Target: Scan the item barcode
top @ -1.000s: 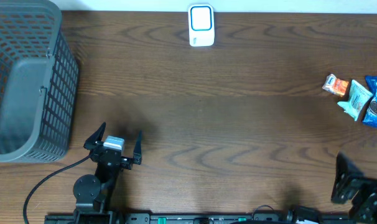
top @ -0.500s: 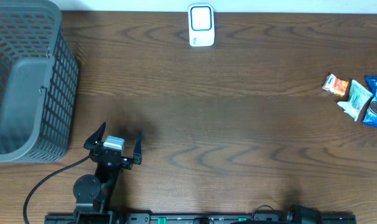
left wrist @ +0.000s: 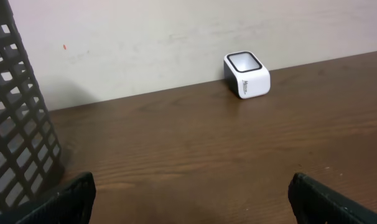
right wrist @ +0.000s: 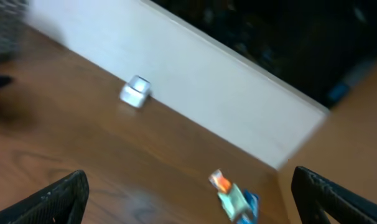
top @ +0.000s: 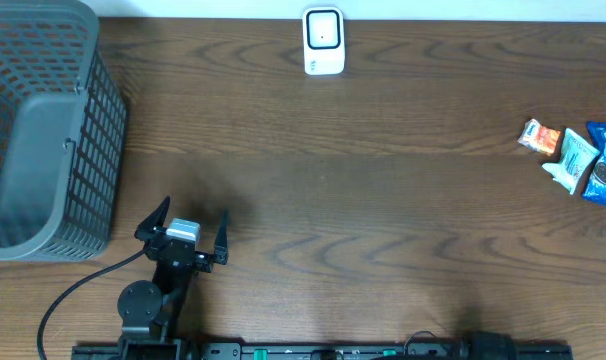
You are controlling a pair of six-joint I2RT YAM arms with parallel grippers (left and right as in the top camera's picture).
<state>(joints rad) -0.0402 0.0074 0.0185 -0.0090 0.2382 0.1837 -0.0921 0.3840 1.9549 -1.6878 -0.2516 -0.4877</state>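
Looking down from overhead, I see my left gripper point(top: 194, 210) spread wide and empty, near the grey mesh basket point(top: 43, 130). My right gripper point(right wrist: 190, 177) shows only in its own blurred wrist view, jaws wide apart, holding nothing. The snack packets point(top: 573, 158), an Oreo pack point(top: 604, 165) among them, lie at the far right, well apart from the white barcode scanner point(top: 323, 42) at the back edge.

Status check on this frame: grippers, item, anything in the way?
Left gripper open, empty, near the basket. Right gripper open, empty, outside overhead view. Snack packs untouched at right edge; scanner at far edge. Nothing between them.
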